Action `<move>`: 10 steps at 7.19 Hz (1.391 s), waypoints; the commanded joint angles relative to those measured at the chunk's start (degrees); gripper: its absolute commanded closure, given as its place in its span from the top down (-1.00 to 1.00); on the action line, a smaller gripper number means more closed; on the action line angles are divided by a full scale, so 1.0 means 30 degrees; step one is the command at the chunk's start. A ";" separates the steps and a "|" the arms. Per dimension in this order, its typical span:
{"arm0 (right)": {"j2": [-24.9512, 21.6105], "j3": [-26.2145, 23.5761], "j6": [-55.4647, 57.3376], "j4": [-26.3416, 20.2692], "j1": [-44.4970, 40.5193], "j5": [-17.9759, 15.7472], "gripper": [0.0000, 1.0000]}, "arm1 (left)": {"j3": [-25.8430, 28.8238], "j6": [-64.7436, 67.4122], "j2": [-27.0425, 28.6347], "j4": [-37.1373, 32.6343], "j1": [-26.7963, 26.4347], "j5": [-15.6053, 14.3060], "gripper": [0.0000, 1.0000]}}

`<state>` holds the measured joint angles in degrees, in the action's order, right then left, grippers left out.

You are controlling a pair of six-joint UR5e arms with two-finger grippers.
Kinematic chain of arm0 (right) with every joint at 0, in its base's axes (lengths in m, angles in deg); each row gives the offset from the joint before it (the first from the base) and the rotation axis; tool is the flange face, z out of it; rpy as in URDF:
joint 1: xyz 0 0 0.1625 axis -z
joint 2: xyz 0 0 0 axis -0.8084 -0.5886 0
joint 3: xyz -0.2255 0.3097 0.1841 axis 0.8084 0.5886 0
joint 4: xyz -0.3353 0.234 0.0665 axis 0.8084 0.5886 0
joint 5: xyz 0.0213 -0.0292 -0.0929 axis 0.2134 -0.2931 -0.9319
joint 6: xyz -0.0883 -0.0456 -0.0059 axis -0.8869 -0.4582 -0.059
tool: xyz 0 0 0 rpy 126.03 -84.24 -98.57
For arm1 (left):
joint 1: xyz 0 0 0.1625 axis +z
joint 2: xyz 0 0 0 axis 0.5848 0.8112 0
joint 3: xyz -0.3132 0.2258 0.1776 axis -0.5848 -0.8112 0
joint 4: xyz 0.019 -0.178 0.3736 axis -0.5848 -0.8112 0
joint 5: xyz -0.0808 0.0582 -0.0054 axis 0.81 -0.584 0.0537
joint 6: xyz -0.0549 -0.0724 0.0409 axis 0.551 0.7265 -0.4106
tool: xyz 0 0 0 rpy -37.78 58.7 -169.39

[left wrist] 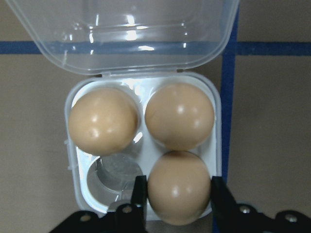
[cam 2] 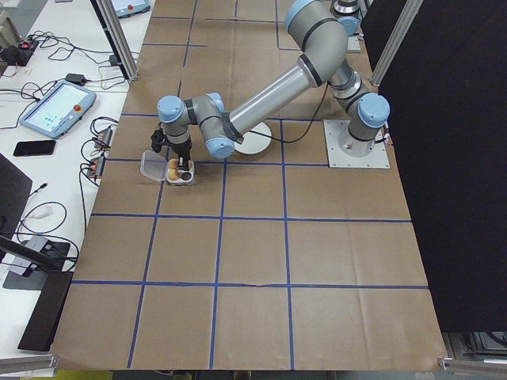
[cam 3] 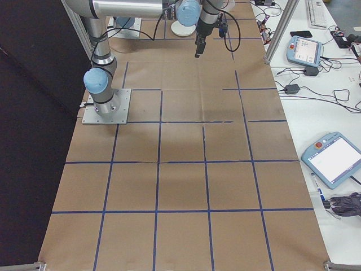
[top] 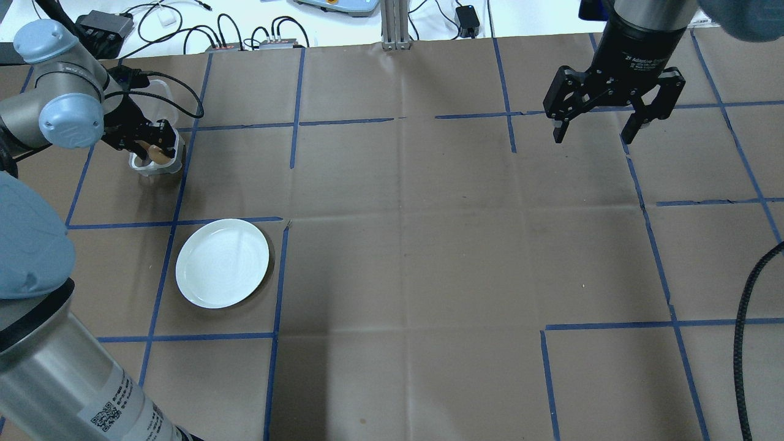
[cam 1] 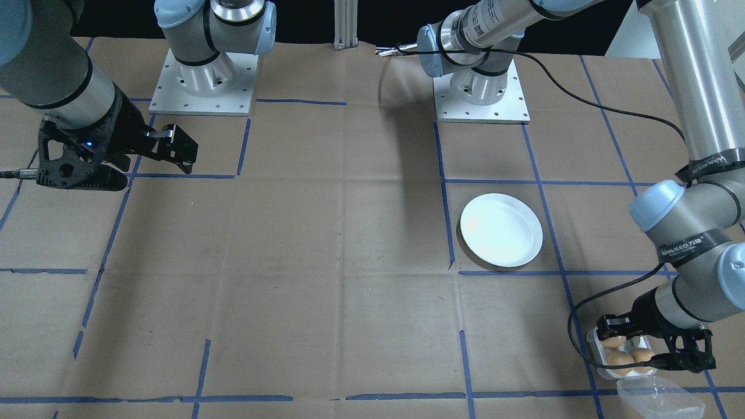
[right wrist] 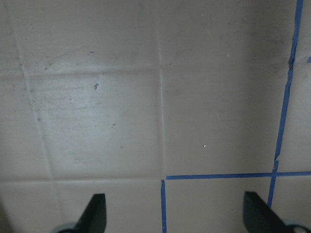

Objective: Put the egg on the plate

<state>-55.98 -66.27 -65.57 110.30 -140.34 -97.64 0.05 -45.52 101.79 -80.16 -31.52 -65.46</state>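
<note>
Fingers (left wrist: 139, 194) of L gripper (left wrist: 177, 196) flank egg (left wrist: 179, 193) in tray (left wrist: 216, 145), contact unclear; R gripper (top: 614, 116) wide open, empty.

Brown paper (top: 429, 257) taped in blue squares covers the table; tablets (cam 3: 331, 158) and cables (cam 2: 47, 214) lie alongside.

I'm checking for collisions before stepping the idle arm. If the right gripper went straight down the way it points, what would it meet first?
Only bare table paper: the right gripper hangs open above it, nothing between its fingers.
</note>
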 commanded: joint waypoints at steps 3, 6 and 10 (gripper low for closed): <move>0.0000 0.0001 0.0000 0.0000 0.0000 0.0013 1.00 | -0.0112 0.0058 -0.2809 -0.2383 -0.0062 -0.0176 -0.47; 0.0000 0.0001 0.0000 0.0000 0.0000 0.0013 1.00 | -0.3929 0.2863 -0.6087 -0.3070 -0.1314 -0.0089 -0.50; 0.0000 0.0001 0.0000 0.0000 0.0000 0.0013 1.00 | -1.1322 0.4454 -0.8448 0.0434 -0.2376 0.0000 -0.50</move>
<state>-55.98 -66.27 -65.57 110.30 -140.34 -97.60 -28.51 -32.49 76.64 -82.82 -38.36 -65.43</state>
